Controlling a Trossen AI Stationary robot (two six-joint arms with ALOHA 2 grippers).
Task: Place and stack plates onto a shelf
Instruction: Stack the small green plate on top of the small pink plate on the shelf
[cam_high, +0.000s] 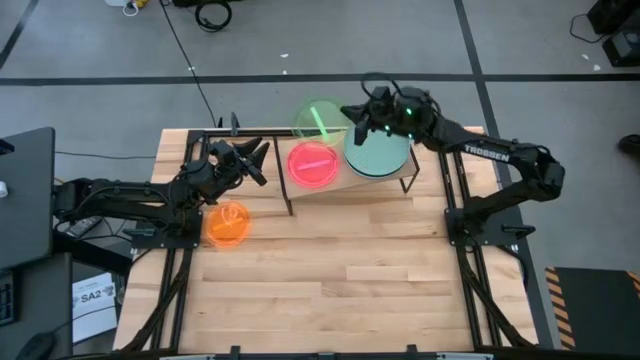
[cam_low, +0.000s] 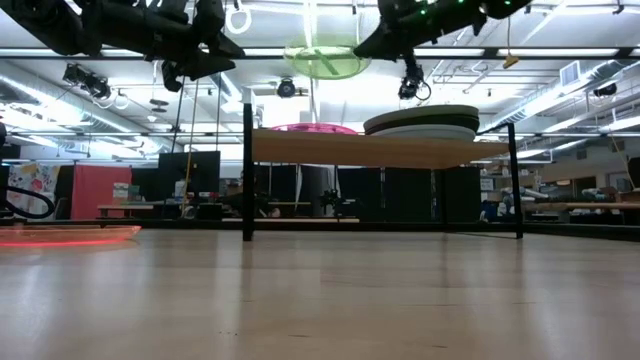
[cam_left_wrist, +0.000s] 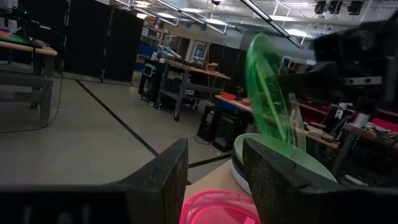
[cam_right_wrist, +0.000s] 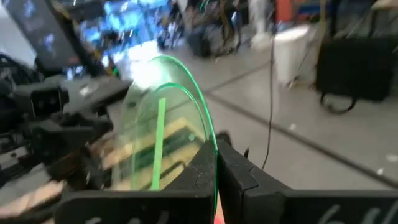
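Observation:
My right gripper (cam_high: 352, 118) is shut on a translucent neon-green plate (cam_high: 320, 122), held in the air above the shelf's far edge (cam_low: 325, 60). The shelf (cam_high: 345, 188) is a light-brown board on thin black legs. On it lie a pink plate (cam_high: 313, 163) and, to its right, a stack of larger plates with a mint-green one on top (cam_high: 377, 152). An orange plate (cam_high: 228, 224) lies flat on the tabletop. My left gripper (cam_high: 258, 160) hovers open just left of the shelf and holds nothing; in its own view the fingers frame the pink plate (cam_left_wrist: 221, 208). My right gripper pinches the neon-green plate by its rim (cam_right_wrist: 210, 144) between the two fingers (cam_right_wrist: 239, 171), on the side of the plate toward the table's right. It comes at the plate from the right. The plate is lifted clear, tilted with its far side higher, and juts out leftward from the fingers (cam_low: 325, 60).
The shelf's black legs (cam_low: 247, 170) stand on the slatted tabletop (cam_high: 330, 270), which has open wood toward the near edge. My left arm (cam_high: 120, 195) lies along the table's left side. Beyond the table are a concrete floor, cables and workbenches.

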